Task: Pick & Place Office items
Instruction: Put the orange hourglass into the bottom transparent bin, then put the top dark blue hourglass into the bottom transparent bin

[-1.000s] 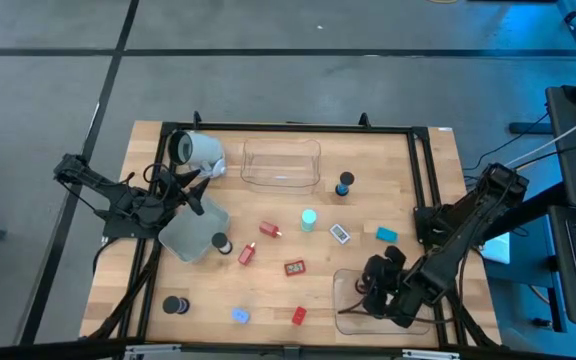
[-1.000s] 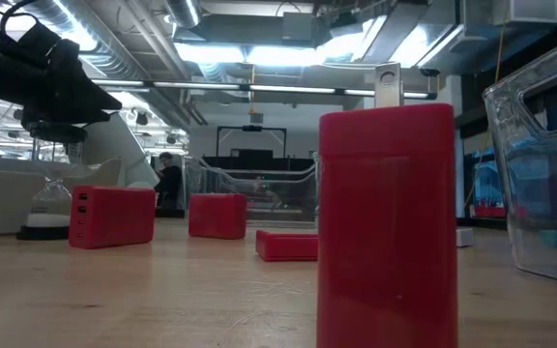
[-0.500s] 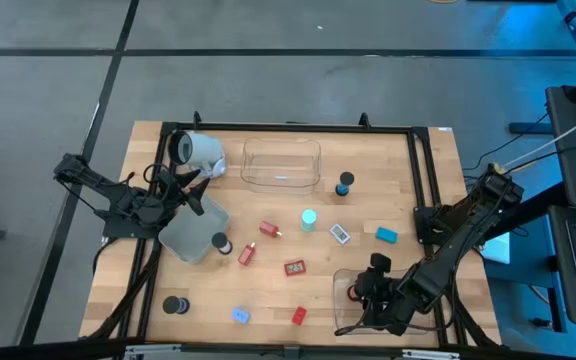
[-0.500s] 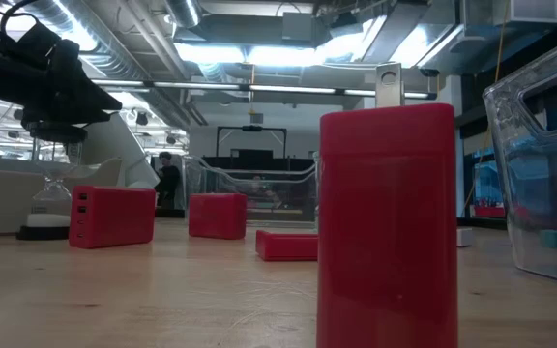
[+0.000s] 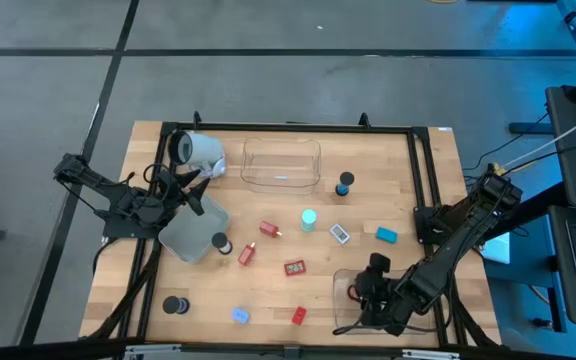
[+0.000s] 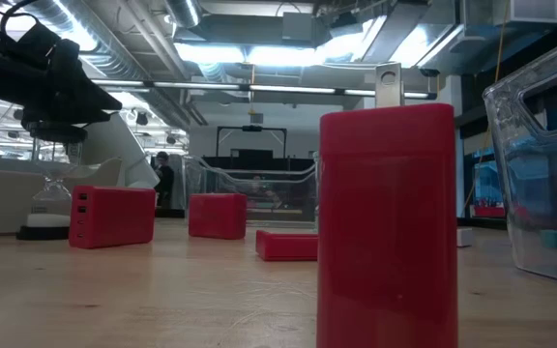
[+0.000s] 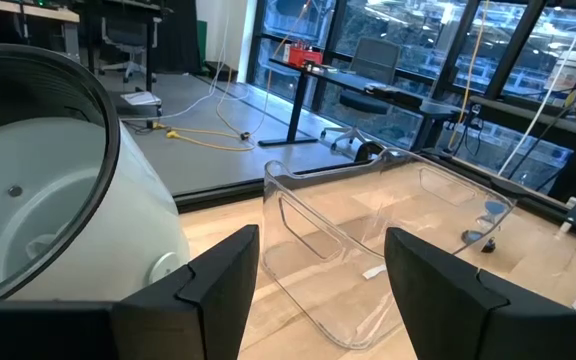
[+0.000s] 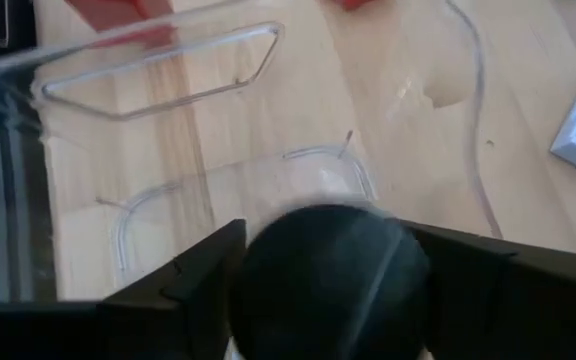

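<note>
Right pincer (image 5: 366,296) is held above the clear tray (image 5: 346,278) at the table's (image 5: 268,290) near right corner, its fingers set either side of a round black puck (image 8: 330,272); whether they clamp it or stand clear cannot be told. Beyond it lie the white rectangular piece (image 5: 340,234), teal piece (image 5: 386,234) and red blocks (image 5: 294,267). Farthest off, the left pincer (image 5: 200,183) stands open beside the white-grey cylinder (image 5: 197,151), facing a second clear tray (image 5: 281,163).

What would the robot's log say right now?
right tool: above clear tray, black puck at it | left tool: open, beside white cylinder
</note>
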You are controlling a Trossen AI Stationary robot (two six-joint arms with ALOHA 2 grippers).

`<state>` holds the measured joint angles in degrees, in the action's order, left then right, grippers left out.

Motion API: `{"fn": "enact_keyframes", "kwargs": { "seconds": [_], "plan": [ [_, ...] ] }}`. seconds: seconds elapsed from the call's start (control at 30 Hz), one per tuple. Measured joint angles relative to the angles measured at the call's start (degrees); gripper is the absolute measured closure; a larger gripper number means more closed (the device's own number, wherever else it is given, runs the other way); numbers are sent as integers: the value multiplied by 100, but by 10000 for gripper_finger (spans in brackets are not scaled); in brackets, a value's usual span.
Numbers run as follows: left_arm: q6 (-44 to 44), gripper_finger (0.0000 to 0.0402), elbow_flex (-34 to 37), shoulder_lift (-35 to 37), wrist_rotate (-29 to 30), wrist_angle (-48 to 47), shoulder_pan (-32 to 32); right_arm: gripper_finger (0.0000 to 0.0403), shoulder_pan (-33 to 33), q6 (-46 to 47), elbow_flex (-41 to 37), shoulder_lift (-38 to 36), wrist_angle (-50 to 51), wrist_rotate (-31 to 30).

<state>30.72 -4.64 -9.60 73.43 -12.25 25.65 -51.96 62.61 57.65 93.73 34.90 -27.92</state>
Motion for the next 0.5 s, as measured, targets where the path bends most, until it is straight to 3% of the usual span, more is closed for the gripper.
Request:
{"fn": "enact_keyframes", "kwargs": {
  "seconds": [0.27,0.5],
  "plan": [
    [0,187,0,1,0,0,0,104,2,621,-2,-41,8,62],
    [2,187,0,-1,0,0,0,77,229,1227,571,-551,911,897]
  ]
}}
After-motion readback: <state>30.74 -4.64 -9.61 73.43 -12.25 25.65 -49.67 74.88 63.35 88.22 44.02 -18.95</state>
